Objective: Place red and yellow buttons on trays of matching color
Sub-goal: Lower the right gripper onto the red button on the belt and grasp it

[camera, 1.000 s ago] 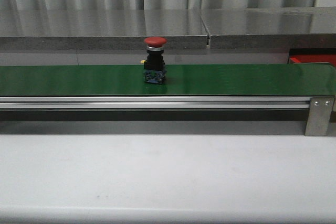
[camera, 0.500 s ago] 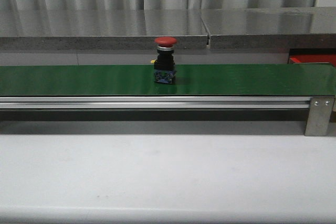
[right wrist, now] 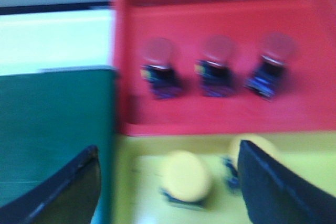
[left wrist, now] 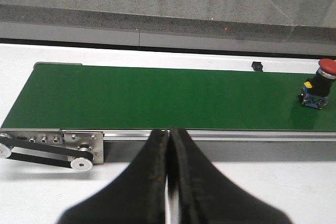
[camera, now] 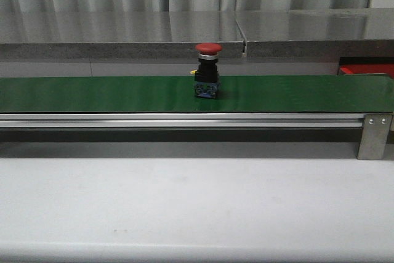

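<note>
One red button upright mid-belt, riding toward red tray | left pincer pressed together, idle at near rail | right pincer spread over yellow tray, rising fast.

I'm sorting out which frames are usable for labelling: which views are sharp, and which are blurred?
Front view: sharp, the red button on the green belt is crisp. Left wrist view: also sharp, with the shut left gripper dark in the foreground. Right wrist view: smeared all over; the red tray, the yellow tray and the open right gripper have soft edges.
</note>
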You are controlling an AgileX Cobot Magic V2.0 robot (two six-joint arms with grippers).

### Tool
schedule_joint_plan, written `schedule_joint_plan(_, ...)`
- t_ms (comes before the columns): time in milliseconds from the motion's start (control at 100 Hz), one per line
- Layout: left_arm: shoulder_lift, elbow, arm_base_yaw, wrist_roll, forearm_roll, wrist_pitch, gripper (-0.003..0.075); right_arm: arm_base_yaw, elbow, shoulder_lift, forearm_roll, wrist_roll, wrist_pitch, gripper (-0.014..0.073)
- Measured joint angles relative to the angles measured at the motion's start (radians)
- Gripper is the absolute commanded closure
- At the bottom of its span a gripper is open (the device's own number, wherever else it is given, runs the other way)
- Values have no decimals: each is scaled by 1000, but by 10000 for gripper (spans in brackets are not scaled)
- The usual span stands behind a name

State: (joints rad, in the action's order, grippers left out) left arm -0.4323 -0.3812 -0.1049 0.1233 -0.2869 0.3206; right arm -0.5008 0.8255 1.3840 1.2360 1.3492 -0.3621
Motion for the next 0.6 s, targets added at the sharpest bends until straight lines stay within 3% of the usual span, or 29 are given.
schedule_joint_plan(140, 0, 0, 0, 0, 0, 0, 741, 67, 44, 0, -13, 28, -117, 55)
schedule_joint_plan(600, 0, 0, 0, 0, 0, 0, 741, 408, 145, 94, -26, 232, -166, 55)
